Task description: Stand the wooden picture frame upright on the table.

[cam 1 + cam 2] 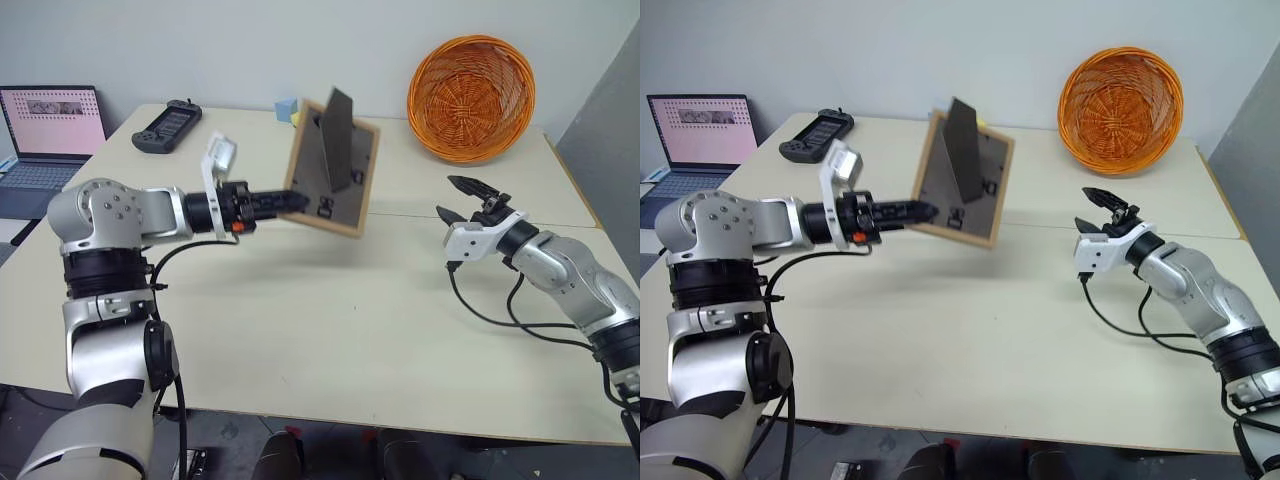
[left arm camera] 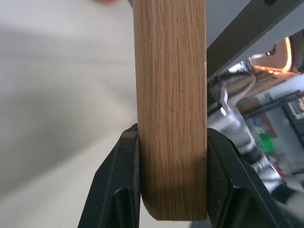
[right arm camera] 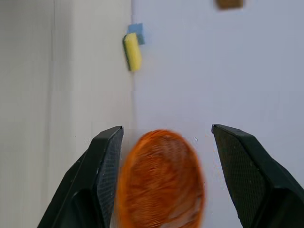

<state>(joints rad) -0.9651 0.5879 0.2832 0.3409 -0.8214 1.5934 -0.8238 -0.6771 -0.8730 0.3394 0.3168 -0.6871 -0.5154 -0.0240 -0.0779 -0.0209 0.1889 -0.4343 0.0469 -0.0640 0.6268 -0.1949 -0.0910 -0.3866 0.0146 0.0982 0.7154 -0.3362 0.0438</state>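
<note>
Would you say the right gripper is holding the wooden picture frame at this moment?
No, the right gripper hangs open and empty, apart from the wooden picture frame, which the left gripper clamps by its edge.

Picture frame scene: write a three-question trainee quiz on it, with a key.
1. Which tool grips the wooden picture frame?
2. True or false: the frame's fold-out stand is folded flat.
3. The right tool is: A) open, holding nothing B) shut on the orange wicker basket.

Key: 1. The left tool, clamped on the frame's wooden edge. 2. False; it sticks out from the dark back. 3. A.
</note>
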